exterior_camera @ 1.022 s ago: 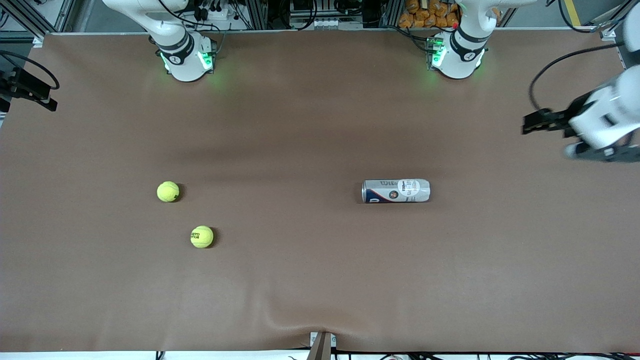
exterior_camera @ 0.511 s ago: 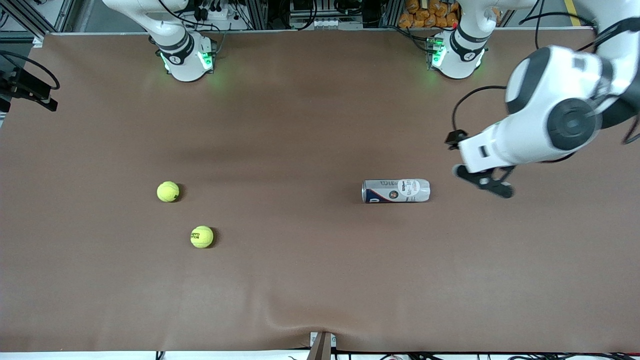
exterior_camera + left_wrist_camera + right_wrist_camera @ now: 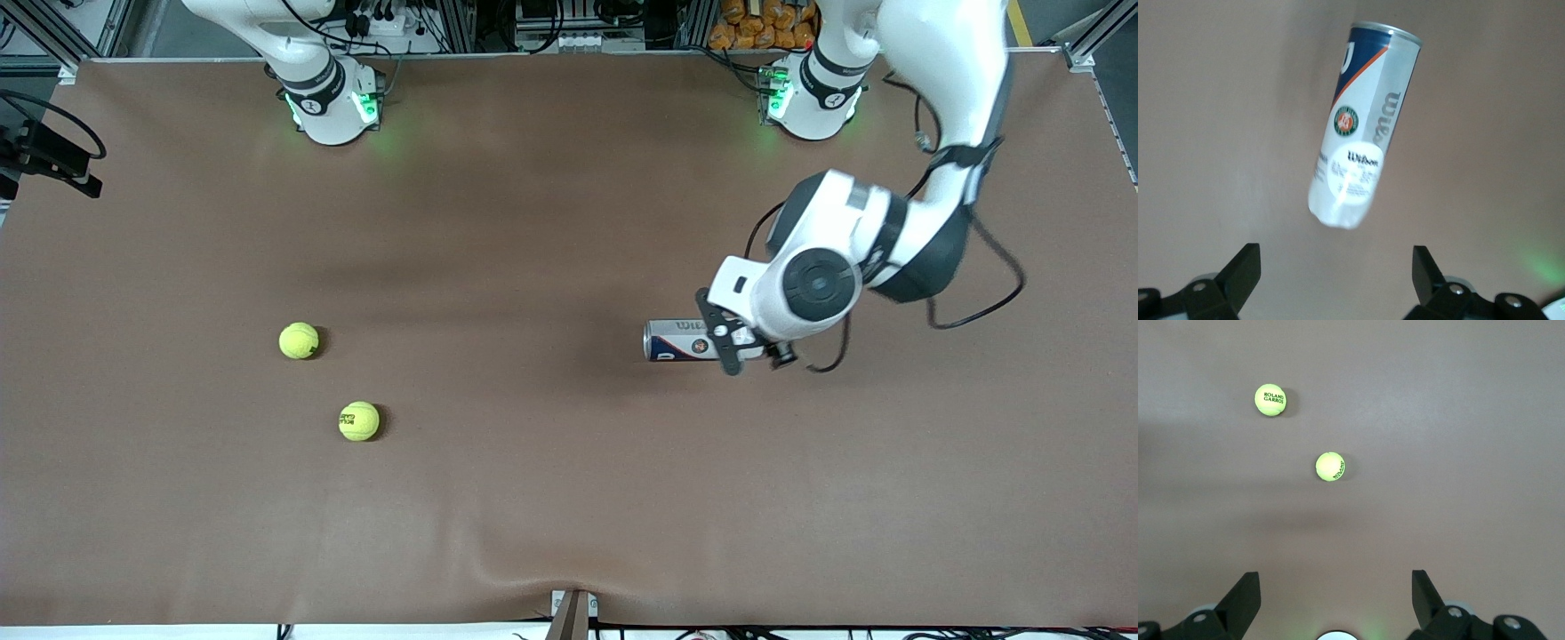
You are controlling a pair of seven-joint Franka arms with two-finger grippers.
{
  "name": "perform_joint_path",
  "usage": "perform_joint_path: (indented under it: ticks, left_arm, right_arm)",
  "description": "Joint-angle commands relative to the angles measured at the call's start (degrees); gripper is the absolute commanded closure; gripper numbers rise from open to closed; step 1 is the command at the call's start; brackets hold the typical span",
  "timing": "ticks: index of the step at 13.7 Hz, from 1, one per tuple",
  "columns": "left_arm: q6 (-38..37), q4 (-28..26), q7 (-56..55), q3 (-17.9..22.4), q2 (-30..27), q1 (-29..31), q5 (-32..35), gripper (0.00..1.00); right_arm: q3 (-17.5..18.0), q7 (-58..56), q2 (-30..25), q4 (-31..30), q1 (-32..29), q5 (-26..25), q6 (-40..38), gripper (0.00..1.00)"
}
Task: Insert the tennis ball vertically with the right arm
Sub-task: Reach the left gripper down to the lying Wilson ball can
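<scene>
On the brown table [image 3: 533, 222]: tennis-ball can [image 3: 680, 340], lying on its side, long axis running between the arms' ends. Left gripper [image 3: 751, 351] above its bottom end, fingers spread. Two tennis balls [image 3: 299, 340] [image 3: 359, 421] toward the right arm's end. Right gripper [image 3: 1331, 600] spread, apparently high above them, waiting.

Open brown table [image 3: 551, 498] lies between the two tennis balls toward the right arm's end and the can [image 3: 680, 340] lying on its side toward the left arm's end; the farther ball [image 3: 299, 340] and the nearer ball [image 3: 359, 421] sit apart, each with bare cloth all round. The left gripper [image 3: 742, 342] hangs spread over the can's end and blocks approach from above there; the can's other end stands unobstructed; the right gripper [image 3: 1336, 600], fingers apart, hangs high over the balls.
</scene>
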Motion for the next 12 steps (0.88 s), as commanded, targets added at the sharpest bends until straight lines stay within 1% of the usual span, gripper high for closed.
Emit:
perform_joint_path:
  ticks: [1, 5, 8, 12]
  left_arm:
    - [3.1, 0.3, 5.6, -0.1, 1.8, 0.2, 1.5, 0.0]
    - [12.3, -4.7, 12.7, -0.1, 3.7, 0.1, 1.6, 0.0]
    - [14.6, -8.3, 13.1, -0.1, 3.1, -1.2, 2.5, 0.0]
    - [22.6, -14.8, 13.5, -0.9, 2.3, -0.5, 3.2, 0.0]
  right_arm:
    - [0.7, -0.7, -0.4, 0.0, -1.1, -0.7, -0.3, 0.0]
    - [0.7, -0.7, -0.4, 0.0, -1.1, -0.7, -0.2, 0.0]
    - [0.7, -0.7, -0.4, 0.0, -1.0, -0.7, -0.2, 0.0]
    - [0.8, -0.6, -0.4, 0.0, -0.9, -0.7, -0.2, 0.0]
